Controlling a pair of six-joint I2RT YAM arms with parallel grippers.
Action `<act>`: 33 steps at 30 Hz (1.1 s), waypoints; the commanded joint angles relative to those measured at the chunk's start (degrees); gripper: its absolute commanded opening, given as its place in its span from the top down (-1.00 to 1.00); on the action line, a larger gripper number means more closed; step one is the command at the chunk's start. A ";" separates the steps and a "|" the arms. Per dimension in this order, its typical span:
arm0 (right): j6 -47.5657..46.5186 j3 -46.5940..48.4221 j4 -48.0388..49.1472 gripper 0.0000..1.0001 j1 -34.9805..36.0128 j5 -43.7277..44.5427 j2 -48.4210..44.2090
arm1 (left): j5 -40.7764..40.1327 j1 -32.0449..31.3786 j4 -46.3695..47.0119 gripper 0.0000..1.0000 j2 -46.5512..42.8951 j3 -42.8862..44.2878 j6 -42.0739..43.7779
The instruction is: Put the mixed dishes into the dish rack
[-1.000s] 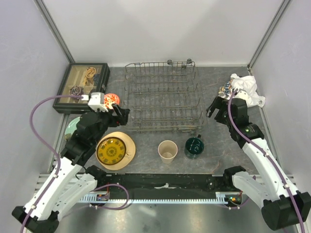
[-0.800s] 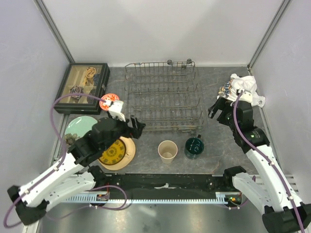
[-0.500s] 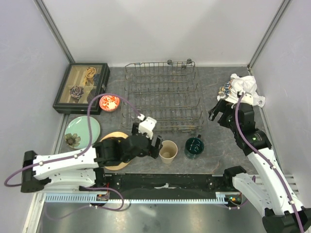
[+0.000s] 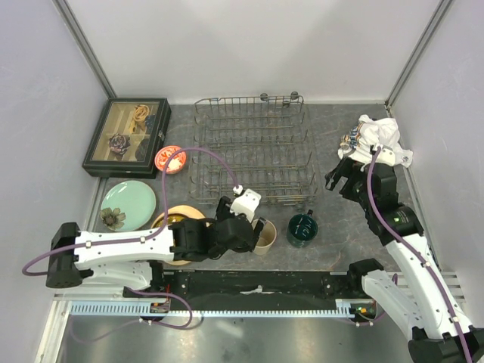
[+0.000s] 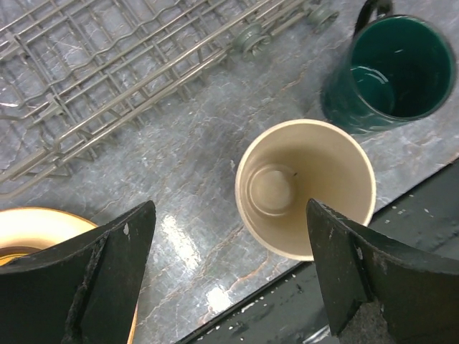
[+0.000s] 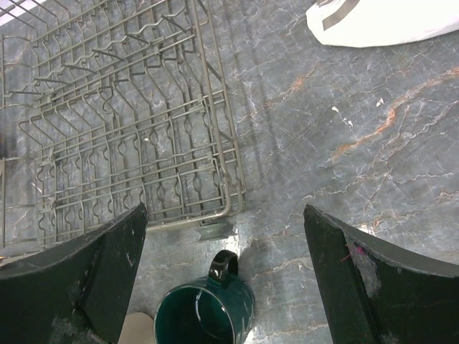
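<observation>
The grey wire dish rack (image 4: 253, 151) stands empty at the back middle. In front of it are a beige cup (image 4: 267, 236) and a dark green mug (image 4: 302, 230), both upright. My left gripper (image 4: 253, 229) is open and low over the cup. The cup (image 5: 305, 186) lies between the fingers, nearer the right one, untouched. My right gripper (image 4: 338, 172) hovers open and empty above the rack's right corner (image 6: 215, 186) and the mug (image 6: 204, 312). A red-orange bowl (image 4: 170, 159) and a pale green plate (image 4: 128, 206) lie at the left. The stacked tan and yellow plates (image 4: 175, 215) are mostly hidden under my left arm.
A dark glass-topped display box (image 4: 127, 134) sits at the back left. A white cloth bundle (image 4: 386, 140) lies at the back right, close behind my right wrist. The black front rail (image 4: 257, 283) runs just below the cup and mug.
My left arm has swung from beside the red-orange bowl, rightward over the plates, down to the beige cup. The pale green plate is now uncovered. My right arm has barely shifted.
</observation>
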 commanded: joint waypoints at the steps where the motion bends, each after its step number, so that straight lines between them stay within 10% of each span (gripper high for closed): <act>1: 0.87 -0.49 -0.14 -0.96 0.22 0.67 -0.99 | -3.78 -0.25 -0.69 -0.79 2.48 2.89 -2.17; 33: 0.35 -2.78 -0.93 -0.96 0.30 3.40 -2.66 | -1.94 -0.25 -2.28 0.11 15.67 7.55 -3.32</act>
